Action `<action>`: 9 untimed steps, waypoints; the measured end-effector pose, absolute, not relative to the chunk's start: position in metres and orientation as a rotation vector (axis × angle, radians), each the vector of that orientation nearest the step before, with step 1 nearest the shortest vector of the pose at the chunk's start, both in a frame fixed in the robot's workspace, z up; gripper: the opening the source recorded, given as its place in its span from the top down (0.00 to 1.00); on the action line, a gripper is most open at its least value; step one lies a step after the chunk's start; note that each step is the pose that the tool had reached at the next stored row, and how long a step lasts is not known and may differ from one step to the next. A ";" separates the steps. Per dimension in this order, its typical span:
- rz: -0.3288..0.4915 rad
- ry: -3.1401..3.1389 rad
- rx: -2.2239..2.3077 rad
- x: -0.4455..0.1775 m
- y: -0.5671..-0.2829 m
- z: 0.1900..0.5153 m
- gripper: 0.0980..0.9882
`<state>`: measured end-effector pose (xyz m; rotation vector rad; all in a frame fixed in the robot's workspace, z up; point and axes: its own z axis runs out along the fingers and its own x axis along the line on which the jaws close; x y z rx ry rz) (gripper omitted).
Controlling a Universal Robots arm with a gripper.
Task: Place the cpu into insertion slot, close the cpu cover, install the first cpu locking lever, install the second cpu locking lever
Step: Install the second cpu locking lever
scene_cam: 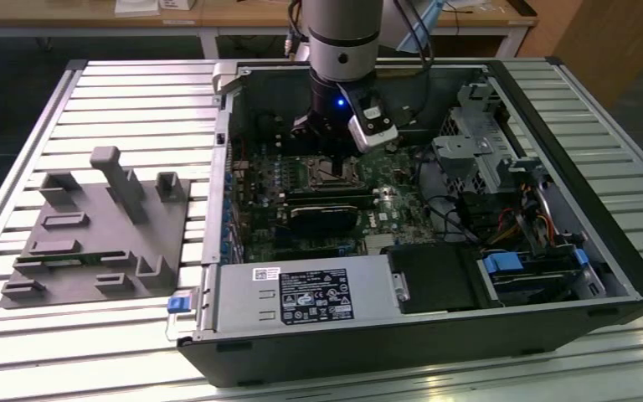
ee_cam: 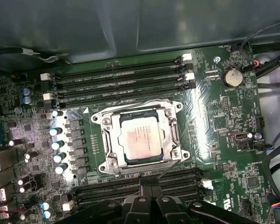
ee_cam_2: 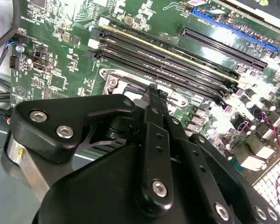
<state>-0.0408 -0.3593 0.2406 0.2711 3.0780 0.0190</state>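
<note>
Hovering just beside the insertion slot (ee_cam: 140, 140), with the cpu (ee_cam: 141, 139) already seated inside and the cpu cover (ee_cam: 170, 135) lying shut over it, its window framing the chip. Judged to be at the locking-lever stage; calls for a fine sideways press on thin wire levers, not made out here. Claw (ee_cam: 149, 192) carries nothing; pressed together. Hemmed in by memory slots (ee_cam: 121, 77) on both sides, capacitors (ee_cam: 56, 140) near, and the case wall (scene_cam: 223, 167).
</note>
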 end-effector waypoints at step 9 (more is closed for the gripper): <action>0.059 3.080 0.272 -0.044 -0.365 0.238 0.99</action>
